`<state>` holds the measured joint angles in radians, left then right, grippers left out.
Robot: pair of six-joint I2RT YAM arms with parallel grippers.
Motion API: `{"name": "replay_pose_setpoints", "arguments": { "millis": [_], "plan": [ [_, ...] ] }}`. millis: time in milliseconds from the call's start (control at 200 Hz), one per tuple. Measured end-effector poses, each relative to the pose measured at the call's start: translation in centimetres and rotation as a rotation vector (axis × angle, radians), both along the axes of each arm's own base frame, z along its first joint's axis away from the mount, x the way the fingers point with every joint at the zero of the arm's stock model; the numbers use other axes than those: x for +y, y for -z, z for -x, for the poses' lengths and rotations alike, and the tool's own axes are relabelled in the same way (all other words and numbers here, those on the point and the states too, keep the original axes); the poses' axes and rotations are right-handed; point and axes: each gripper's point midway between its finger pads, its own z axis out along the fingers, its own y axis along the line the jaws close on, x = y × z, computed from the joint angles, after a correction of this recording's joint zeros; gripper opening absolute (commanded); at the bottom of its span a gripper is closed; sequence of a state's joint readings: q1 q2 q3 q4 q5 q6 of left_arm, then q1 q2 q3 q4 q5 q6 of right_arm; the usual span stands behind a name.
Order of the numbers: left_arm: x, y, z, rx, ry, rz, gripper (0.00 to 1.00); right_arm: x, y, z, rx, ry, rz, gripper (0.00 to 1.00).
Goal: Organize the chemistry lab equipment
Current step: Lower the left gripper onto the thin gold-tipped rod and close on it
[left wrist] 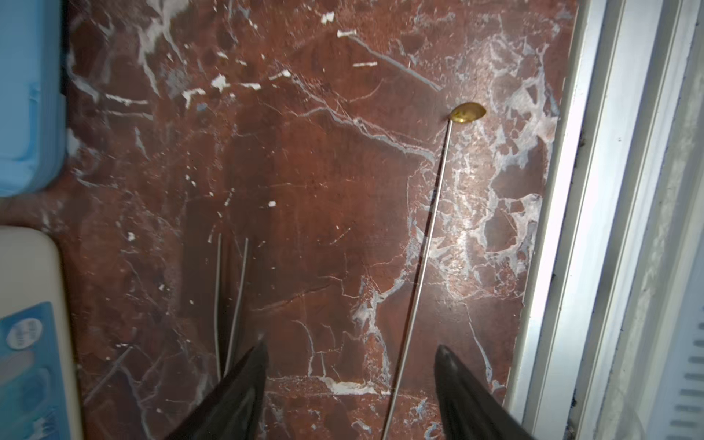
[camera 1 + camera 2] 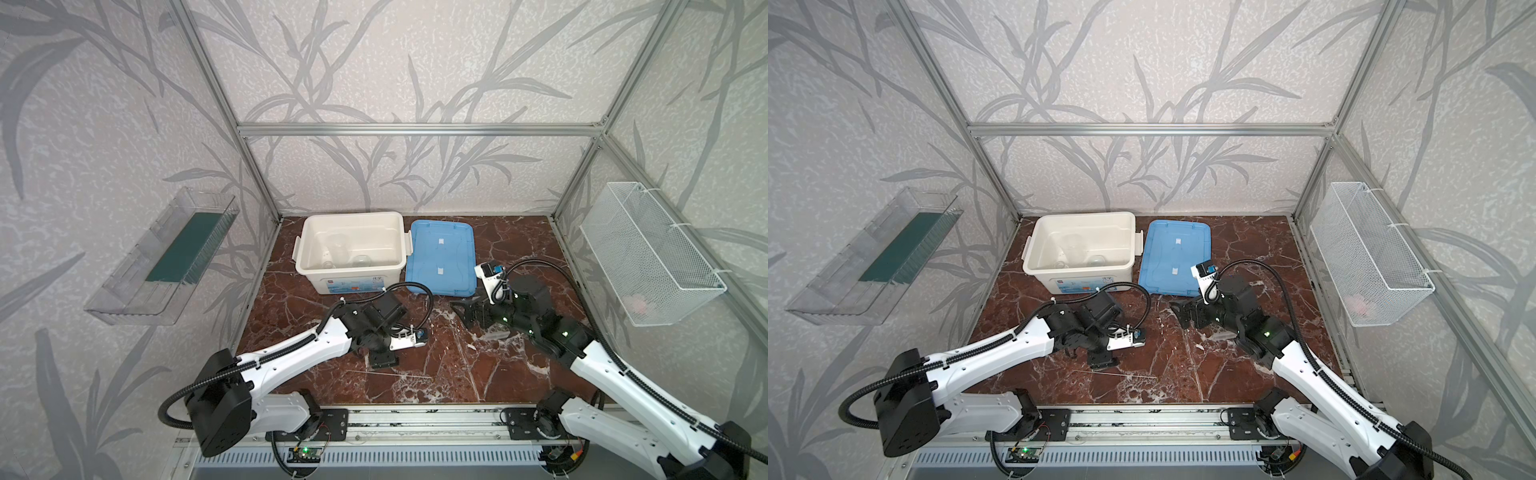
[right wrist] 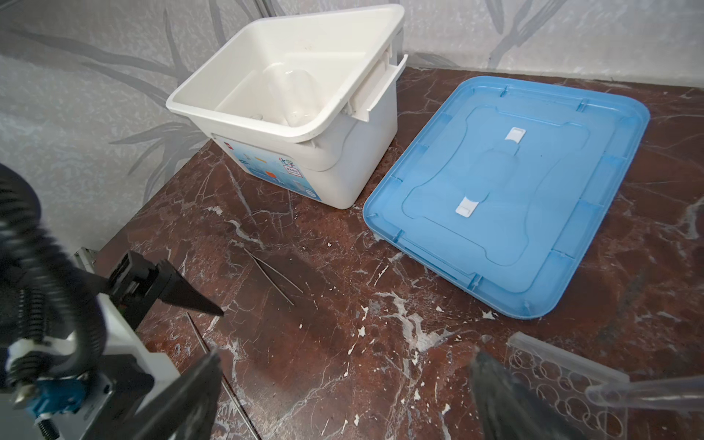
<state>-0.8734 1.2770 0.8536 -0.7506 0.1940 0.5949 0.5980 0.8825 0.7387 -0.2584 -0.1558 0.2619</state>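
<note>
**Left wrist view: left gripper (image 1: 350, 348) spread astride long thin metal rod with a small brass spoon tip (image 1: 426, 247)**

The left gripper hangs low over the red-brown marble tabletop (image 1: 304, 152), its black fingers (image 1: 244, 381) parted and clasping nothing; the rod lies flat on the marble and runs between the two fingers, nearer one of them, touching neither; its spoon tip lies well ahead of the fingertips, near the aluminium rail (image 1: 594, 228) along the table's front edge; a pair of short thin grey rods (image 1: 228, 304) lies just outside the other finger, narrowing toward that fingertip. In both top views the rod (image 2: 390, 375) (image 2: 1117, 374) shows as a faint line on the marble, between the left arm's wrist and the front rail. The right wrist view has the right gripper (image 3: 346, 354) spread wide and empty over bare marble; a clear holed rack (image 3: 564, 377) lies just outside one of its fingers, with a clear tube (image 3: 647, 394) resting across it; whether that tube is capped cannot be told. Farther back stands a big white plastic bin (image 3: 343, 179), uncovered, with clear glassware (image 3: 293, 95) lying inside; a blue rectangular lid (image 3: 506, 198) lies flat on the table just beside it.
</note>
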Motion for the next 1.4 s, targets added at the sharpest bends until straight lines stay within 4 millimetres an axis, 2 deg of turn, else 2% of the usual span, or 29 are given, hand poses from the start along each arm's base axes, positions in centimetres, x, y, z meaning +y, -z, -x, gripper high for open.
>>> {"name": "replay_pose_setpoints", "arguments": {
  "millis": [275, 330, 380, 515, 590, 810, 1140, 1400],
  "plan": [
    [-1.2, 1.9, 2.8, 0.071, 0.044, -0.004, 0.52, -2.2, -2.1, 0.4, -0.058, 0.082, -0.065, 0.99],
    [-1.0, 2.4, 3.3, 0.081, 0.045, -0.011, 0.50, -2.1, -1.8, 0.7, -0.050, 0.071, -0.071, 0.99],
    [-0.9, 2.8, 3.7, 0.089, 0.042, -0.021, 0.44, -1.9, -1.3, 0.9, -0.038, 0.059, -0.068, 0.99],
    [-1.1, 4.0, 4.6, 0.099, 0.043, -0.049, 0.39, -2.4, 0.5, 1.4, 0.002, 0.063, -0.031, 0.99],
    [-0.8, 4.9, 5.1, 0.100, 0.050, -0.084, 0.38, -2.7, 0.9, 1.7, 0.006, 0.069, -0.021, 0.99],
    [-0.3, 6.2, 4.8, 0.089, 0.028, -0.148, 0.35, -2.9, 0.9, 1.7, 0.004, 0.080, -0.021, 0.99],
    [-1.0, 6.1, 4.0, 0.045, 0.011, -0.106, 0.36, -2.9, 1.9, 1.7, 0.026, 0.084, -0.014, 0.99],
    [-0.7, 6.4, 3.7, 0.026, 0.004, -0.122, 0.37, -2.8, 2.6, 1.5, 0.045, 0.086, -0.005, 0.99]
  ]
}}
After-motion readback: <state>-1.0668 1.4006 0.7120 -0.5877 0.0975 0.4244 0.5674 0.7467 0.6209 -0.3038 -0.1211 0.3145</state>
